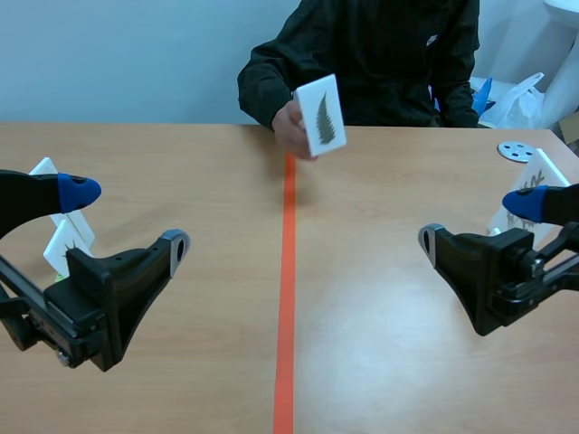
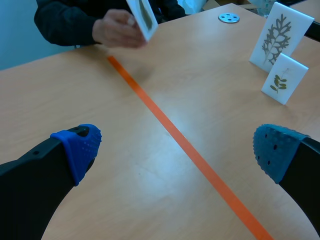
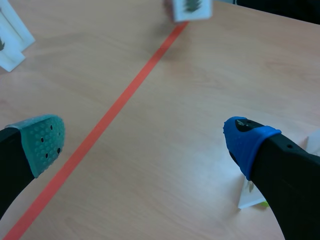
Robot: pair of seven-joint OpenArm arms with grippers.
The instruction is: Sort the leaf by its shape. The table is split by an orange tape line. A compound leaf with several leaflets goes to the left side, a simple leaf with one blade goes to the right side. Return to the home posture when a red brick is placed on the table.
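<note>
OK, both grippers sit low w/ nothing in them. Your left gripper (image 1: 128, 217) (image 2: 176, 150) has its fingers spread wide, w/ only bare table (image 1: 389, 362) btwn the pads. Your right gripper (image 1: 478, 221) (image 3: 145, 140) is spread wide too and grips nothing.

The leaf card (image 1: 321, 115) (image 2: 142, 17) (image 3: 190, 7) is well ahead of both grippers, roughly btwn them. A person's hand (image 1: 291, 127) (image 2: 117, 30) holds it up off the table, over the far end of the orange tape line (image 1: 288, 298). The card is white and tilted, w/ a dark feathery frond on it: many small leaflets along one stem.

Two white cards (image 1: 68, 242) stand just beside the left gripper, on its outer side. Two more leaf cards (image 2: 281, 35) stand just beside the right gripper, also on its outer side. A grey disc w/ holes (image 1: 516, 150) (image 2: 228, 18) lies ahead of those.
</note>
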